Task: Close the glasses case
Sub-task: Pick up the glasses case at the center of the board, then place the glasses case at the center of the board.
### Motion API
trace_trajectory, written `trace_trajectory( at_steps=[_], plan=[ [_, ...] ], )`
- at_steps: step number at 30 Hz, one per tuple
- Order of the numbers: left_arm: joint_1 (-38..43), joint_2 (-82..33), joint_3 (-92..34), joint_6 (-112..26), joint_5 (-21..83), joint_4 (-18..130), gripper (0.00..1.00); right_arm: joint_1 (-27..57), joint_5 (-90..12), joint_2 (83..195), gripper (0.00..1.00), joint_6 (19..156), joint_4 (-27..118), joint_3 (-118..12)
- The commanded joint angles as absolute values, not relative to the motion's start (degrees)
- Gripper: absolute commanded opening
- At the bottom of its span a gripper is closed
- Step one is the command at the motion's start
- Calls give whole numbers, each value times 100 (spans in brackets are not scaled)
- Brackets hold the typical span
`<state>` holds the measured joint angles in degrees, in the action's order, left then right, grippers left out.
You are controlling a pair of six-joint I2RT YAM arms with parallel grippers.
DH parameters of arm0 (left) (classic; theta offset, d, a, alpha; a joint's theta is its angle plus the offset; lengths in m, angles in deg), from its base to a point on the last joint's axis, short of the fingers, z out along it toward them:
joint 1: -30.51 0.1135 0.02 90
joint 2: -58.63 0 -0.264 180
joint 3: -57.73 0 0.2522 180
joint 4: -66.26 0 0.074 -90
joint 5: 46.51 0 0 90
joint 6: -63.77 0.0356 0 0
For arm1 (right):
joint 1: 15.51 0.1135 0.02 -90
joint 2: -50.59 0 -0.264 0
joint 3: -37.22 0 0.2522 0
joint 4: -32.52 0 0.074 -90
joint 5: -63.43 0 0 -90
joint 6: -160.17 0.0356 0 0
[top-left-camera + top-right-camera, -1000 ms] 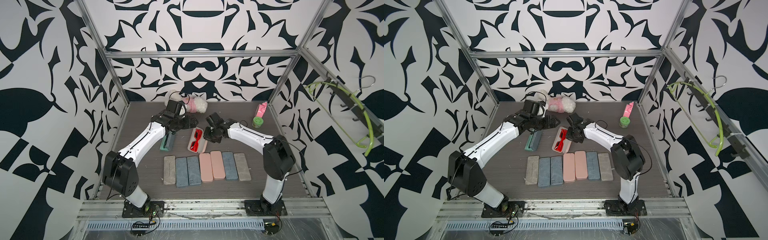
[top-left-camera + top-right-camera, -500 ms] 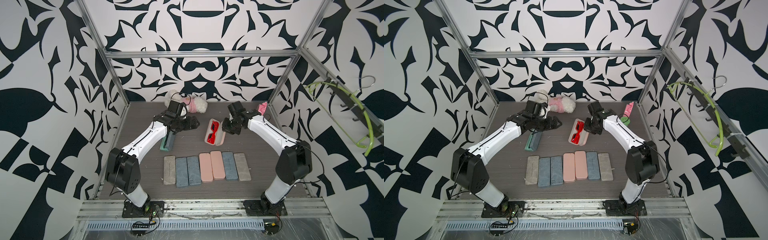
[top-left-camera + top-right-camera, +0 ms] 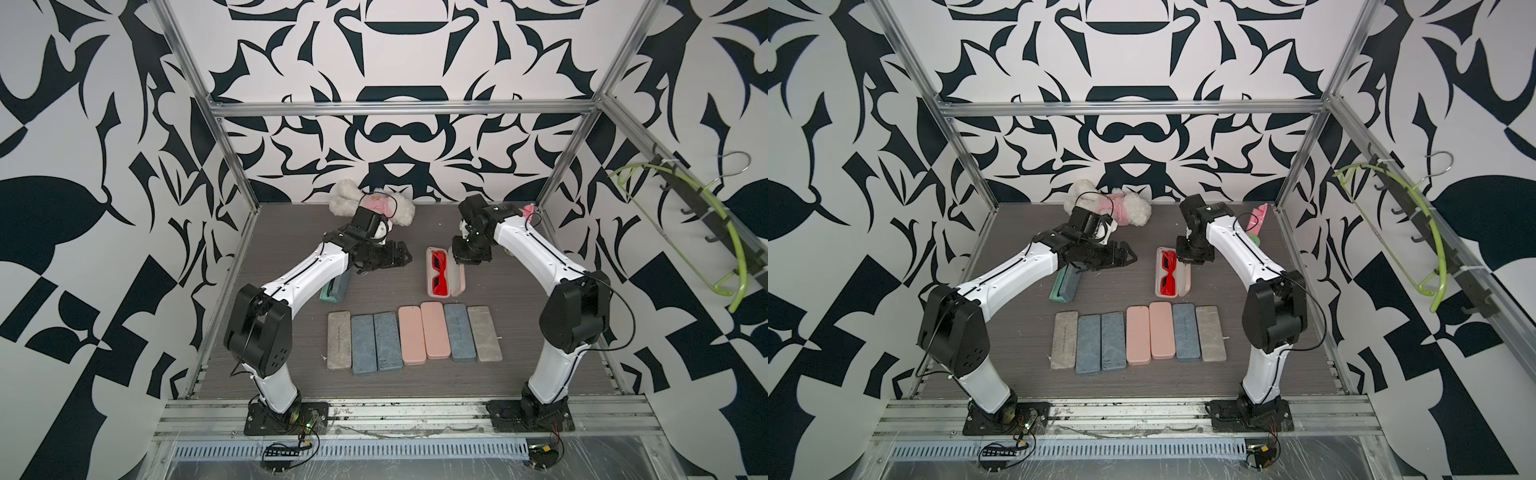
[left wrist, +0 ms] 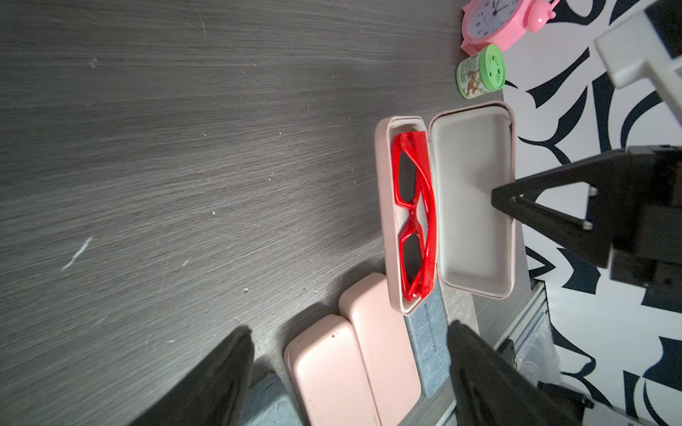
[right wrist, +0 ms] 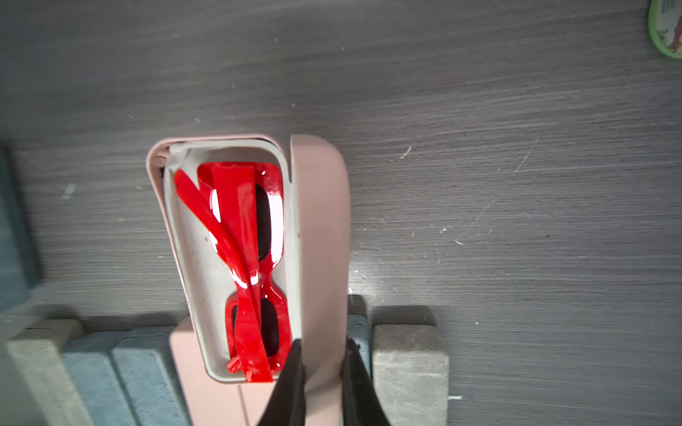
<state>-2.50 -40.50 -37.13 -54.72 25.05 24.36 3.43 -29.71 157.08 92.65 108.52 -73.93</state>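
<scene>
Case (image 5: 162, 221) sits open on the counter (image 5: 516, 184), right under our right end effector (image 5: 324, 343). Red glasses (image 5: 254, 250) lie folded in its bottom half. Its lid (image 5: 321, 228) stands up on its long side, next to the glasses.

Our right end effector is pinched shut on the lid's free edge, with one finger on the inside and one on the outside. We think it holds that edge because it is the part farthest from the hinge. A small push there can tip the lid over the glasses.

Our left end effector (image 4: 347, 325) has its fingers spread wide, and nothing is between them. It hangs above the counter, and the case is out in front of its fingertips, not touching them. We guess it waits there to steady the bottom half if the case slides.

A row of shut cases (image 3: 411, 334) lies close to the open case's end, nearer the robot than the right end effector. We should tip the lid gently so nothing bumps them. The lid is not down yet.
</scene>
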Motion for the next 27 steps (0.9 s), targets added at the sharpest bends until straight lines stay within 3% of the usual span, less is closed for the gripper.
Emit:
trace_trajectory(
  at_steps=[1, 7, 16, 27],
  plan=[
    [-409, -4246, -3891, -5348, 2284, 2457, 87, 324, -2709, 15715, 6, 8949, 11128, -7778],
    [-457, -4463, -3848, -5409, 2008, 2647, 86, 321, -2526, 16099, 5, 8828, 11293, -8136],
    [-458, -4694, -3838, -5487, 1845, 2777, 75, 321, -2438, 16431, 5, 8869, 11217, -8224],
    [-536, -4988, -3777, -5585, 1703, 2953, 70, 328, -2385, 16620, 7, 8931, 11073, -8124]
  ],
)
